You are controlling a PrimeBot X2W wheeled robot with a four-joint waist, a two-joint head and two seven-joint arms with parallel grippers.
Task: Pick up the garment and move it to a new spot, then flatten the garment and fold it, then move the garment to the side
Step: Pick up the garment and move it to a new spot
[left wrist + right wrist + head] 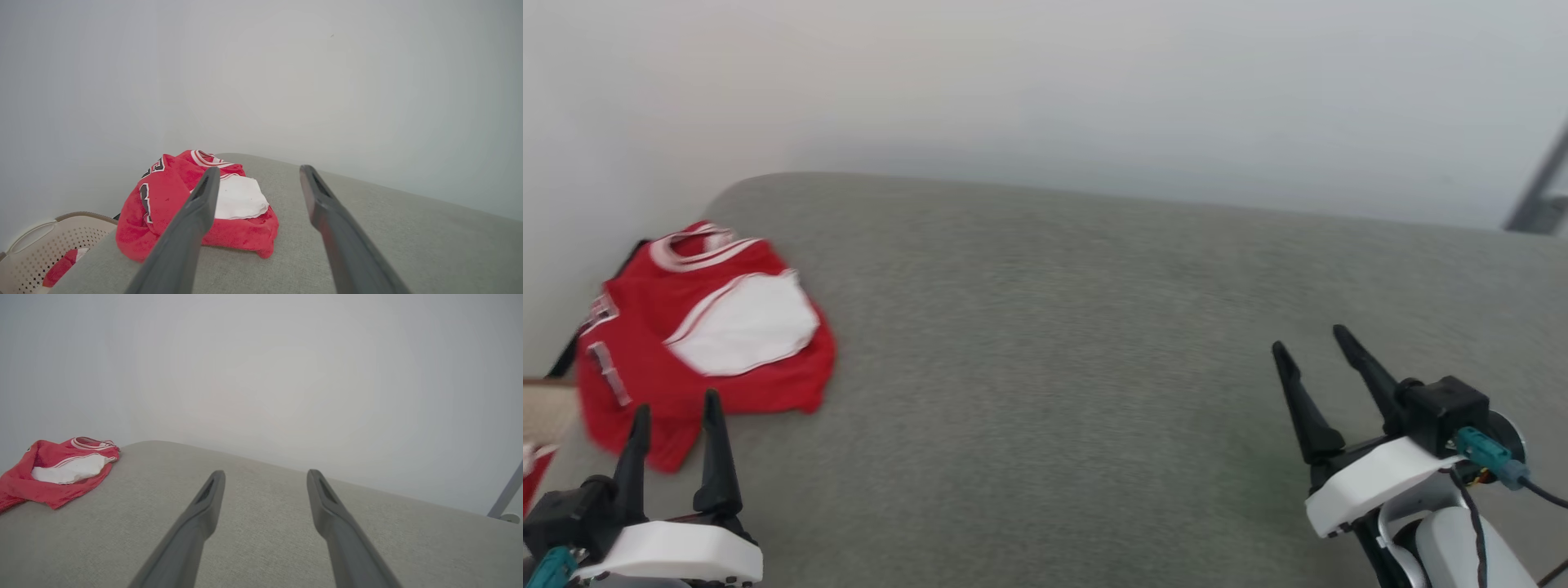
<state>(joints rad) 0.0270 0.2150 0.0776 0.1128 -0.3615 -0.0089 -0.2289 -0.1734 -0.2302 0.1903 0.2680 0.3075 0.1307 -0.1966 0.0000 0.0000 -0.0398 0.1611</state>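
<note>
The garment (694, 335) is a red jersey with a white sleeve and white-striped collar, lying bunched near the far left corner of the grey cushioned surface (1094, 327). It also appears in the left wrist view as the garment (171, 204) and at the left edge of the right wrist view as the garment (57, 469). My left gripper (676, 408) stands open just in front of it, holding nothing; in its wrist view the left gripper (257, 173) has wide-apart fingers. My right gripper (1311, 339) is open over bare cushion at the lower right, far from the shirt; right gripper (265, 475).
A beige perforated basket (53, 241) with red cloth (61, 267) inside stands beside the surface's left edge. A pale wall (1045, 82) runs behind the cushion. A grey metal leg (506, 494) shows at the far right.
</note>
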